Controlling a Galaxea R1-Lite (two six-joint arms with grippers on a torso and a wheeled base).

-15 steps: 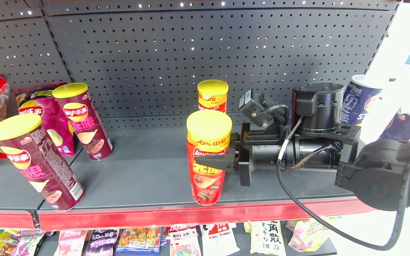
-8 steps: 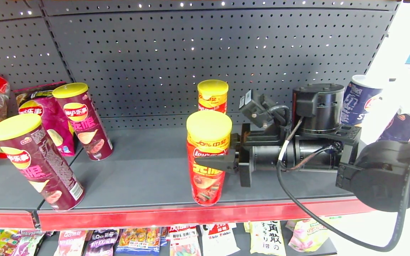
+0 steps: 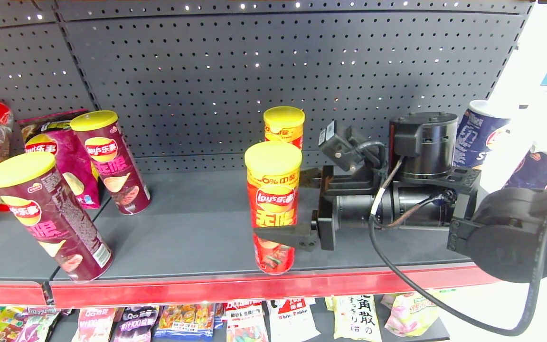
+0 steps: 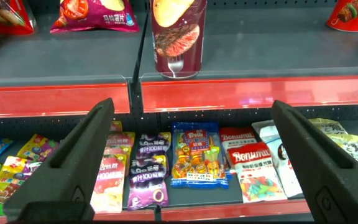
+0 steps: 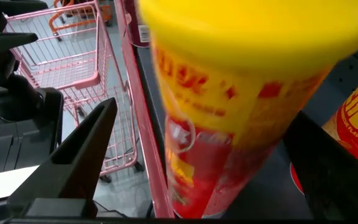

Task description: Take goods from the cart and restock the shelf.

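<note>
Chip can, the red one with the yellow lid, is standing upright on the shelf, right at the front by the red edge strip. The right gripper sits around it with its fingers spread apart: one finger is in front of the can low down, the other is mostly hidden behind it. From the right wrist view you can see gaps on both sides of the can, so nothing is clamped on it.

A second red can stands just behind it, near the pegboard back. Further left on the same shelf are two purple cans and a purple chip bag. Blue cans peek out behind the right arm. Snack bags lie on the shelf below.

The pink cart shows up in the right wrist view, off beside the shelving.

The left gripper is wide open and holds nothing, hanging in front of the lower shelf of snack bags.
</note>
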